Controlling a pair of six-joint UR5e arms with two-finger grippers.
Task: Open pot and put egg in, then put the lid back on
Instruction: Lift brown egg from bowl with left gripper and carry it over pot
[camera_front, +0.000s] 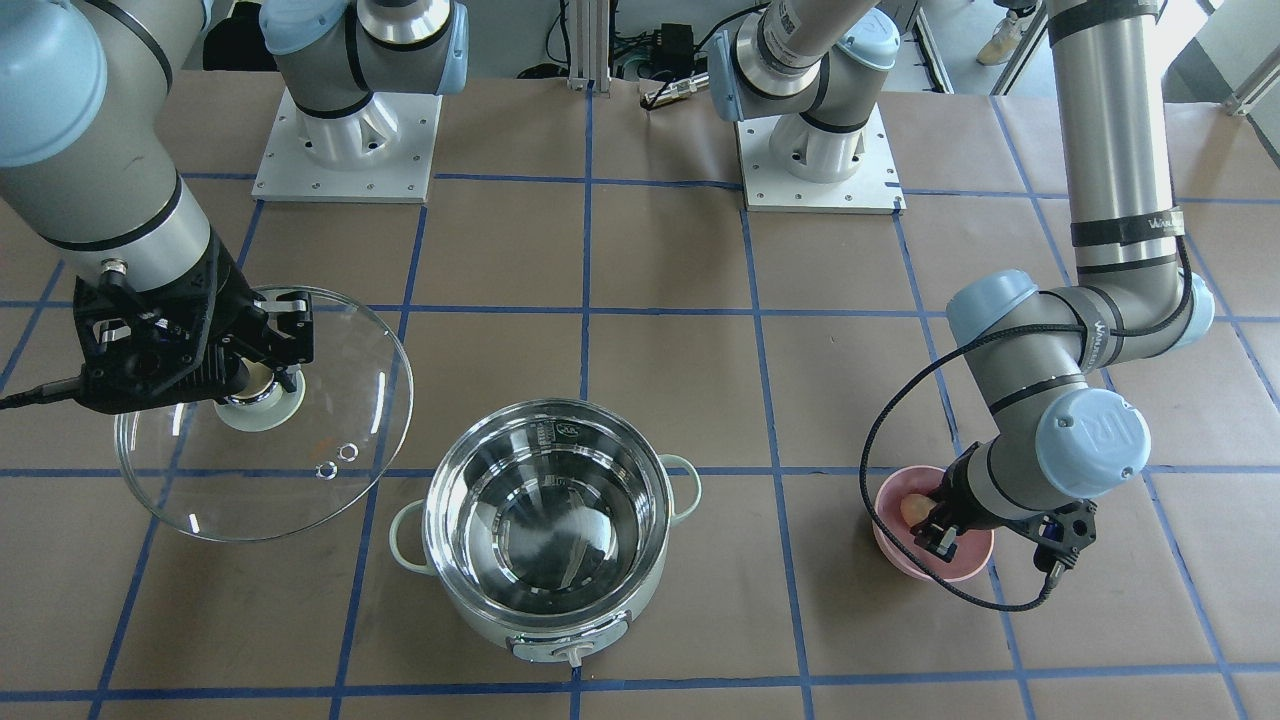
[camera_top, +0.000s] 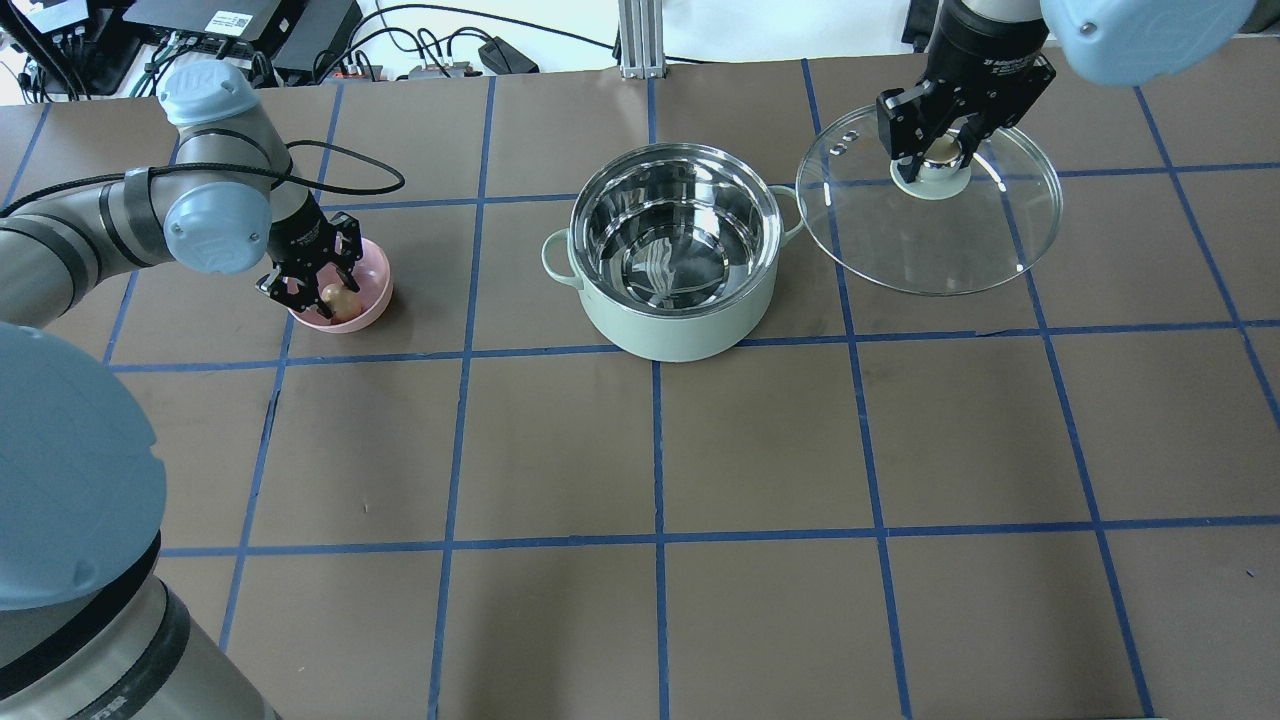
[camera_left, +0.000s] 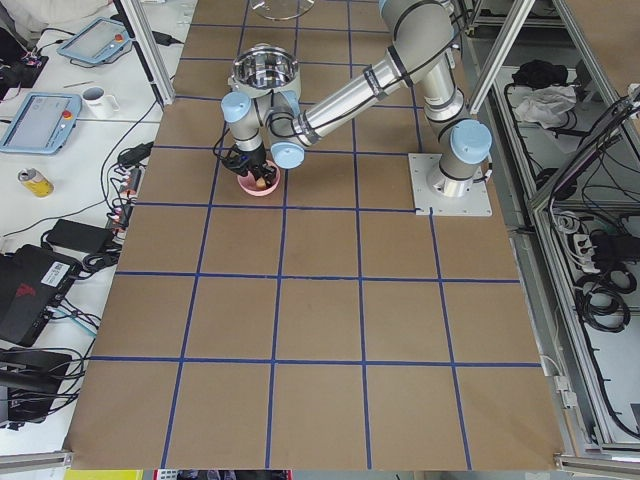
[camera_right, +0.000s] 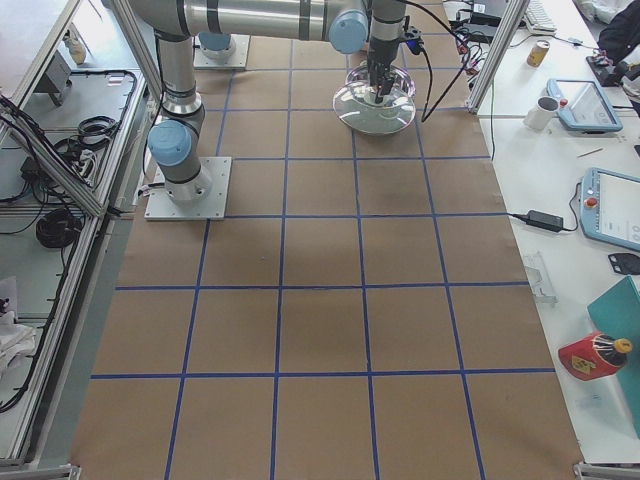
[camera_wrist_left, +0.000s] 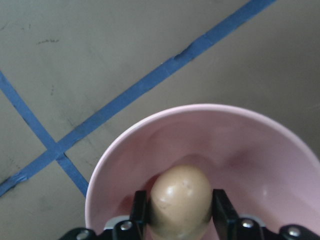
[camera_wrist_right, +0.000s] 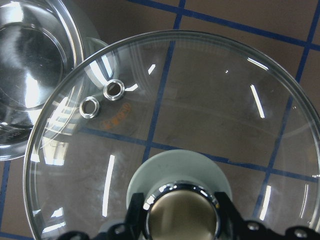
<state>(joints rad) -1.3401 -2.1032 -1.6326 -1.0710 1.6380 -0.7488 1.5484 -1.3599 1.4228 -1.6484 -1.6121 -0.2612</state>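
- The left hand (camera_top: 322, 288) is gripping the egg (camera_wrist_left: 181, 197), with a finger (camera_wrist_left: 139, 207) pressing in on each side, down inside the pink bowl (camera_wrist_left: 210, 106).
- The egg is sitting low in the bowl. I can't tell if it's touching the bottom or already a hair off it.
- My guess is it's going for the lift-out. I'd be pulling straight up until the egg is clearing the rim, and only then swinging sideways.
- The shell is smooth and round, so a light squeeze is risking a slip and a hard one is risking a crack. Going slowly is helping either way.
- The pot (camera_top: 680, 310) is standing open mid-worktop (camera_top: 760, 450), well apart from the bowl, with nothing showing inside. I'd be lowering the egg right down to the steel bottom instead of dropping it.
- The right hand (camera_top: 940, 150) is clamping the knob (camera_wrist_right: 181, 212) of the lid (camera_top: 930, 240), holding it beside the pot and looking slightly tilted. Its edge is hanging near the pot's handle, so I'm hoping it's waiting there out of the way.
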